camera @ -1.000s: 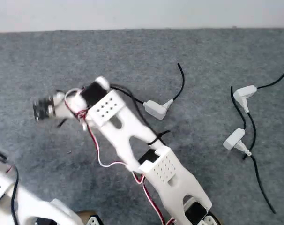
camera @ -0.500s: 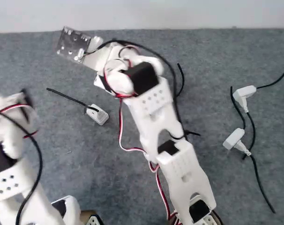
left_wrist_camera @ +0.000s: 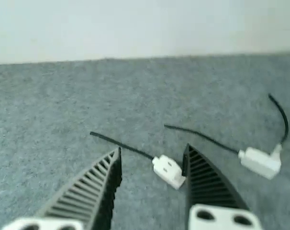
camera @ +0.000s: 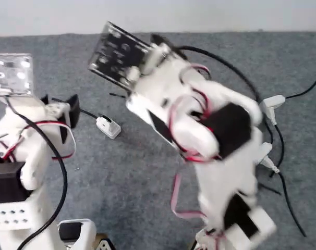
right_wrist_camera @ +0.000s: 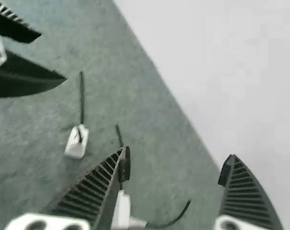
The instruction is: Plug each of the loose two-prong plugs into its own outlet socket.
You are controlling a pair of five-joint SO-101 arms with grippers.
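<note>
left gripper (left_wrist_camera: pixel 153 149) jaws apart — white socket (left_wrist_camera: pixel 169 171) on the grey mat (camera: pixel 121 182) just beyond its tips, left of centre in the high view. right gripper (right_wrist_camera: pixel 177 154) jaws wide apart; white plug (camera: pixel 272 102) at far right.

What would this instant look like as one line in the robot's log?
left jaws: open, empty, facing white socket | right jaws: open, empty, raised | angled plug: seated in its socket, plugged in

Light was bright & even, no clear source, shadows v. faint on grey tabletop (camera: pixel 147 172), white wall (right_wrist_camera: pixel 221 57) washed out, glare on clear plate (camera: pixel 12 75).
</note>
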